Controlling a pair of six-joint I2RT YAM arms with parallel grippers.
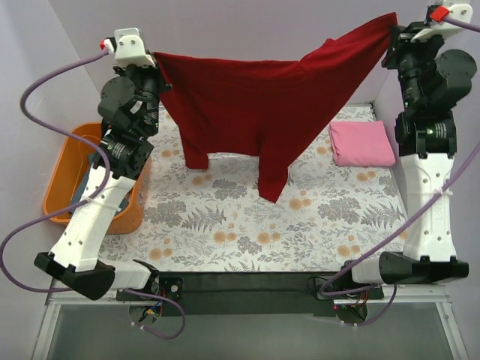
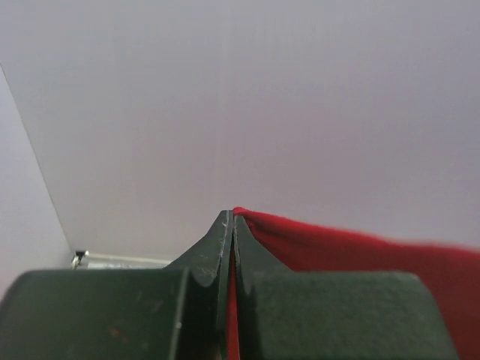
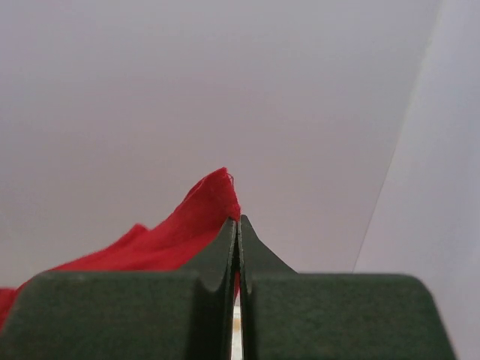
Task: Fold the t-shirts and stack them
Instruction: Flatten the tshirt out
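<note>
The dark red t-shirt [image 1: 255, 105] hangs spread in the air above the far half of the table, held at both top corners. My left gripper [image 1: 156, 60] is shut on its left corner, with red cloth [image 2: 360, 251] pinched between the fingers in the left wrist view. My right gripper [image 1: 391, 31] is shut on its right corner, with the cloth [image 3: 187, 225] showing in the right wrist view. A sleeve and the hem dangle toward the table. The pink t-shirt [image 1: 361, 143] lies folded at the right. A grey-blue cloth [image 1: 79, 193] shows inside the basket, mostly hidden by my left arm.
An orange plastic basket [image 1: 64, 172] stands on the table's left side, under my left arm. The floral tablecloth [image 1: 247, 225] covers the table. Lilac walls close in the back and both sides.
</note>
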